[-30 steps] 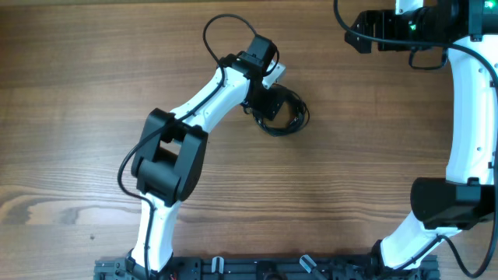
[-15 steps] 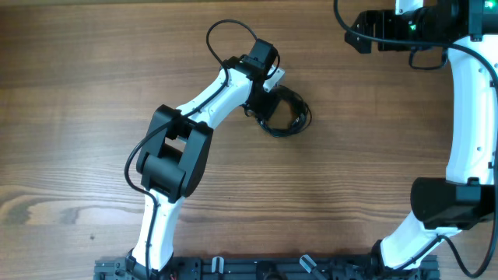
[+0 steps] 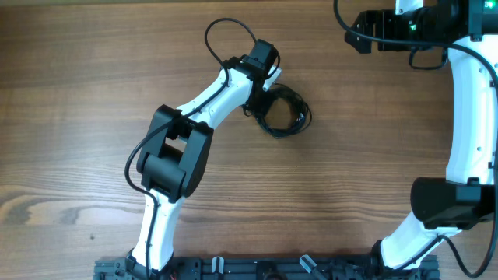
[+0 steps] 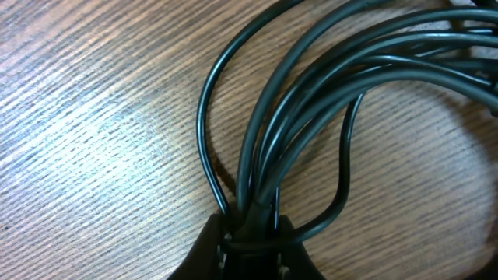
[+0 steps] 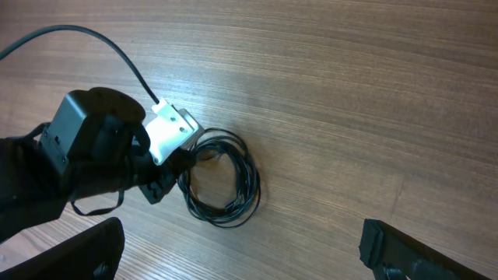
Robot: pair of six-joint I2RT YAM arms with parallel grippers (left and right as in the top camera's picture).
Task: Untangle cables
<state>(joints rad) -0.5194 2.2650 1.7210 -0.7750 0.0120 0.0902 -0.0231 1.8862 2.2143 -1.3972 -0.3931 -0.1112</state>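
Bright, even light falls from above on the brown wood-grain tabletop (image 3: 373,155), and shadows are soft and short. In the left wrist view a pale sheen spreads over the grain at left, and the thin glossy black cables (image 4: 311,85) carry narrow highlights. In the right wrist view the dark fingers (image 5: 405,257) are sharp.

Cables (image 3: 289,115) on table (image 3: 373,171), beside left arm (image 3: 214,97); right arm (image 3: 467,101) well apart.

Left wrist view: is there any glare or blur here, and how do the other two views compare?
Left wrist view: a pale glare patch on the table at left; the cables are sharp, with thin highlights. Overhead view: even light, no glare, all in focus. Right wrist view: a soft sheen on the wood near the top.
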